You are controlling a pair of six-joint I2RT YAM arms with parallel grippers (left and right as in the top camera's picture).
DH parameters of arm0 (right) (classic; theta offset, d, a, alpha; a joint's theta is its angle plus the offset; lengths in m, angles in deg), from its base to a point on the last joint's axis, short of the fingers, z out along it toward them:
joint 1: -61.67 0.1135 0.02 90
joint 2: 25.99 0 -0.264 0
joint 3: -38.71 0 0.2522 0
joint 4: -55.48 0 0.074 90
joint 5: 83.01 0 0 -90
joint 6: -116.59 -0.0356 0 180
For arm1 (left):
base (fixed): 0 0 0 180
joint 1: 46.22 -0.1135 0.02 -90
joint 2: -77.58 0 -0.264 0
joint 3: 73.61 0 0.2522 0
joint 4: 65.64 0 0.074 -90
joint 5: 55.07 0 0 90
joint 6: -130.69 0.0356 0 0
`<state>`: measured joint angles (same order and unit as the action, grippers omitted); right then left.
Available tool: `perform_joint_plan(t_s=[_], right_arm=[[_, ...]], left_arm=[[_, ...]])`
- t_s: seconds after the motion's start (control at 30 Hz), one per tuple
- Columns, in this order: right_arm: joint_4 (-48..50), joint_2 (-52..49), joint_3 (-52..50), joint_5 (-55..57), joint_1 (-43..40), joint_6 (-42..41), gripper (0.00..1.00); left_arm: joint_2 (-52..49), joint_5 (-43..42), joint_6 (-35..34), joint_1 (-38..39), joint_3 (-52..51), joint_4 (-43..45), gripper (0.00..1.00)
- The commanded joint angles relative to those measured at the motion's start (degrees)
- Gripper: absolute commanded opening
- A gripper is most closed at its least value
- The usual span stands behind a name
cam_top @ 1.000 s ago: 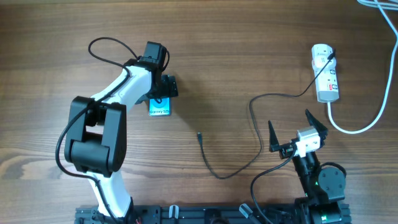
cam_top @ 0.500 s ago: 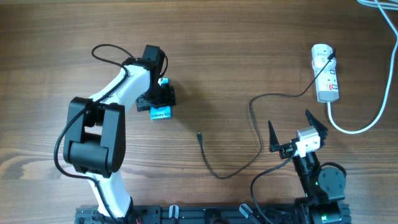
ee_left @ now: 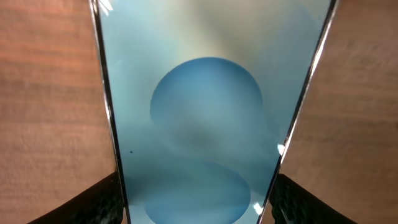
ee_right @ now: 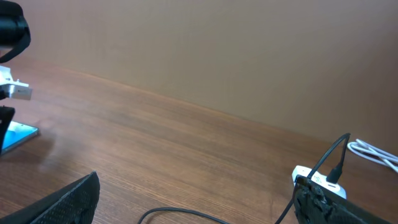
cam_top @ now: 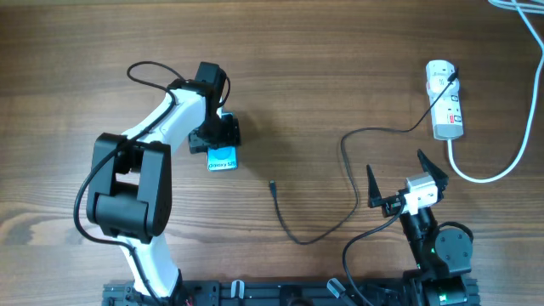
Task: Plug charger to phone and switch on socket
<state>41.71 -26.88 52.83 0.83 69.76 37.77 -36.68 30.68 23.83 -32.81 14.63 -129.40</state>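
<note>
My left fingers (ee_left: pixel 93 208) flank the phone (ee_left: pixel 205 112), grip uncertain, probably sliding it across the table for plugging; my right gripper (cam_top: pixel 394 161) gapes empty

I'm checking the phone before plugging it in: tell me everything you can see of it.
The phone is a small flat rectangle with a bright cyan screen showing a round shape and a line of small text, framed by a thin shiny rim. It lies screen up on the wooden table, left of centre. The left gripper straddles it, one black finger beside each long edge; whether they press it is unclear. No cable touches it.
</note>
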Motion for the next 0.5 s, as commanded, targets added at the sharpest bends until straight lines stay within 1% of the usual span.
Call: perform_joint_plan(t_s=[0.0, 0.07, 0.1, 0.17, 0.27, 0.3, 0.33, 0.37, 0.47], right_arm=[[0.3, 0.3, 0.0, 0.6, 0.3, -0.7, 1.0], [0.3, 0.3, 0.0, 0.6, 0.3, -0.7, 1.0], [0.3, 0.3, 0.0, 0.6, 0.3, -0.7, 1.0], [0.3, 0.3, 0.0, 0.6, 0.3, -0.7, 1.0], [0.3, 0.3, 0.0, 0.6, 0.3, -0.7, 1.0], [0.3, 0.3, 0.0, 0.6, 0.3, -0.7, 1.0], [0.3, 0.3, 0.0, 0.6, 0.3, -0.7, 1.0], [0.3, 0.3, 0.0, 0.6, 0.3, -0.7, 1.0], [0.3, 0.3, 0.0, 0.6, 0.3, -0.7, 1.0]], left_arm=[[-3.3, -1.0, -0.5, 1.4, -2.2, -3.6, 0.73], [-3.3, -1.0, -0.6, 3.0, -2.2, -4.9, 0.73], [-3.3, -0.3, -2.0, 3.9, -2.2, -5.2, 0.74], [-3.3, 4.2, -6.3, 5.1, -2.2, -5.0, 0.77], [-3.3, 4.4, -6.3, 5.0, -2.2, -3.6, 0.8], [-3.3, 4.4, -6.3, 5.0, -2.2, -3.0, 0.87], [-3.3, 4.4, -6.0, 5.0, -2.2, -2.7, 0.98], [-3.3, 4.4, -5.9, 5.0, -2.2, -2.1, 1.0], [-3.3, 4.4, -5.9, 5.0, -2.2, -0.3, 1.0]])
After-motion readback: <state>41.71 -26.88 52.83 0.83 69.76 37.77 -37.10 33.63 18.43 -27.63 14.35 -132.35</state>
